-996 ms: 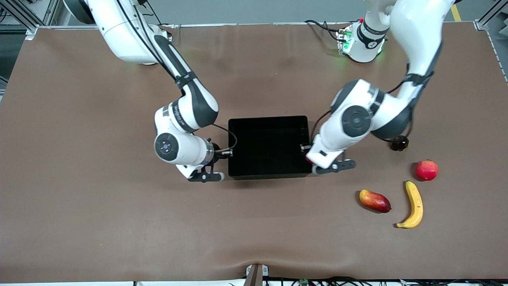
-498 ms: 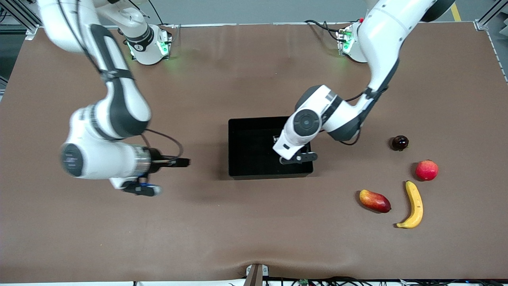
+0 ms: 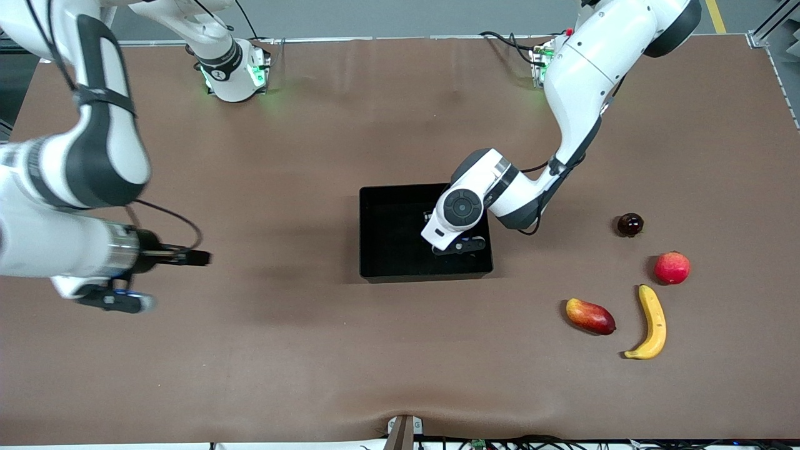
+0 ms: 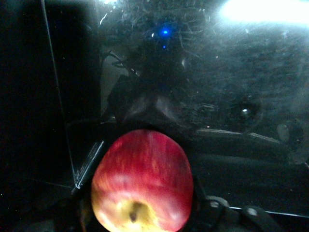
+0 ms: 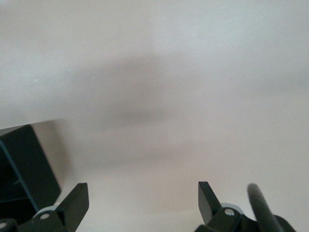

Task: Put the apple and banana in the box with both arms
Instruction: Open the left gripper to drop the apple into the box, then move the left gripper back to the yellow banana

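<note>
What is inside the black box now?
In the box, the apple sits at the left tool. The arm covers part of the floor; nothing else shows.

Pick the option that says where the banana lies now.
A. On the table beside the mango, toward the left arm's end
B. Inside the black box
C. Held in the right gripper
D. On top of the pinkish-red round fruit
A: the banana lies flat on the table, apart from the mango beside it, well outside the box, and in neither gripper.
</note>
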